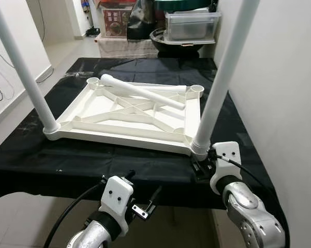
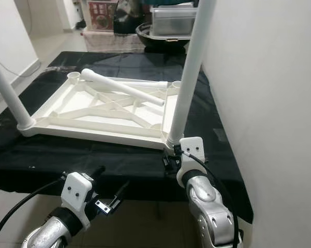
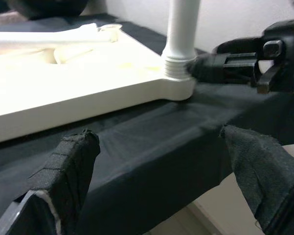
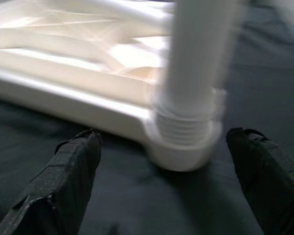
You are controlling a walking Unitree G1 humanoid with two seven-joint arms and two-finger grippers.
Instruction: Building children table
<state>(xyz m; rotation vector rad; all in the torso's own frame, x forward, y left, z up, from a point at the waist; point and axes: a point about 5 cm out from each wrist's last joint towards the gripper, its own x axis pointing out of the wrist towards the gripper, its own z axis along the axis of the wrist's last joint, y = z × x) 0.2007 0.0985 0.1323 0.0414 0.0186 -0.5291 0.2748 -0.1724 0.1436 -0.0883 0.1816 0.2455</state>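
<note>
A black-draped counter runs away from the robot, with a pale wall close along its right side. On it lies a white plastic children's tabletop, turned underside up so its ribs and bracing show. Two white legs stand upright in the two near corner sockets: the left leg and the right leg, whose threaded base sits in the corner nearest the robot's right arm. A third, loose leg lies slantwise across the far part of the upturned tabletop, between the two far sockets.

Beyond the counter's far end, on a low cloth-covered surface, stand a printed carton and a clear plastic storage bin stacked on a dark round tub; the bin's contents cannot be made out.

The right gripper sits at the base of the right leg, its jaws spread wide to either side of the socket and not touching it. The left gripper hovers above the counter's near edge, jaws wide and holding nothing.
</note>
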